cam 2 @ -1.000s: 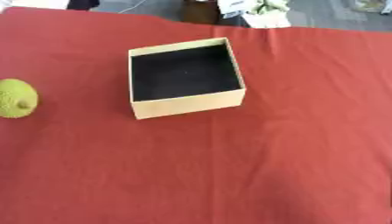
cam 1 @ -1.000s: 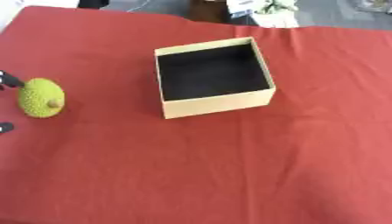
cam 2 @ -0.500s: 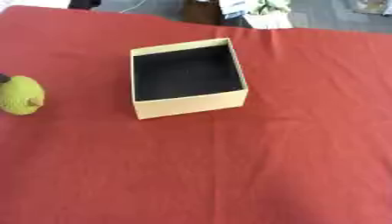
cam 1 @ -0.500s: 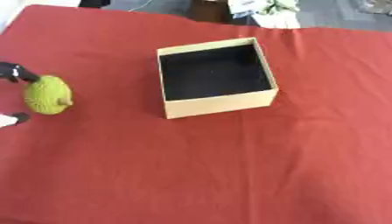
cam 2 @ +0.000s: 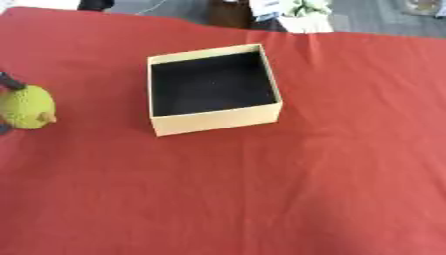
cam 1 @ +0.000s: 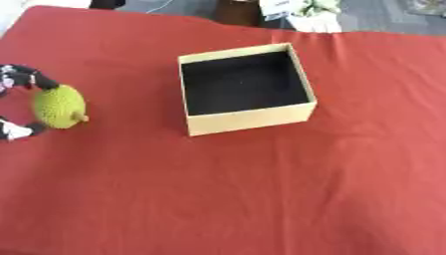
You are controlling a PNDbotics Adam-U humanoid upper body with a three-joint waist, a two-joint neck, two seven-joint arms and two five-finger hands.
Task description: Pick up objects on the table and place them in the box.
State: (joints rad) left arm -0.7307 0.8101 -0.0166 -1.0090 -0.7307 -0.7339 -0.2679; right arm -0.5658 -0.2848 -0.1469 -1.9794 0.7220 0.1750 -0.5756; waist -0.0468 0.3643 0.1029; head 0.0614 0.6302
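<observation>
A bumpy yellow-green fruit [cam 1: 59, 106] with a short stem rests at the left edge of the red table. My left hand [cam 1: 17, 78] comes in from the left; a finger curls over the fruit's top and the thumb [cam 1: 17, 130] sits under it, but the hand is not yet shut on the fruit. Most of the hand is cut off by the view's edge. An open tan cardboard box [cam 1: 247, 117] with a black inside stands a little right of the fruit, upper middle of the table. My right hand shows in neither view.
The red cloth [cam 1: 261, 189] covers the whole table. Beyond the far edge lie white and green clutter [cam 1: 305, 9] and a dark object [cam 1: 235, 10] on the floor.
The fruit, pushed by my left hand, has moved to the right, toward the box. More of the fingers now shows. The box has stayed put.
</observation>
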